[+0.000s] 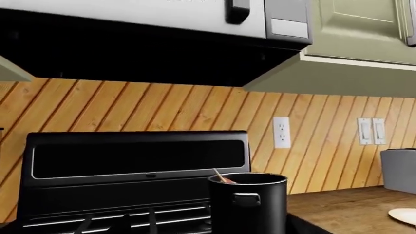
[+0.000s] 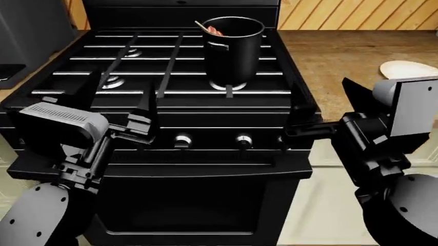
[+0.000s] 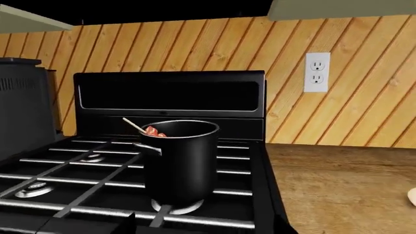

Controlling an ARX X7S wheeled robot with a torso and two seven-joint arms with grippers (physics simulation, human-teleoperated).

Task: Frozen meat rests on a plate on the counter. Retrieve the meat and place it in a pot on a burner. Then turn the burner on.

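The black pot (image 2: pixel 233 51) stands on the stove's front right burner (image 2: pixel 228 86). The meat (image 2: pixel 215 31) lies inside it, with the pale skewer end poking over the rim. The pot (image 3: pixel 182 161), meat (image 3: pixel 155 130) and burner (image 3: pixel 172 207) also show in the right wrist view, and the pot (image 1: pixel 248 204) and meat (image 1: pixel 227 179) in the left wrist view. The white plate (image 2: pixel 407 69) lies empty on the wood counter (image 2: pixel 329 56) to the right. My left gripper (image 2: pixel 118 95) is open and empty over the stove's front left edge. My right gripper (image 2: pixel 321 110) is open and empty at the front right corner, beside the knobs (image 2: pixel 243 139).
Other burners (image 2: pixel 113 81) lie under the grate bars on the left. A grey appliance (image 2: pixel 27 25) stands left of the stove. A microwave (image 1: pixel 162 14) hangs above the stove. A grey box (image 1: pixel 398 170) stands at the back of the counter (image 1: pixel 344 204).
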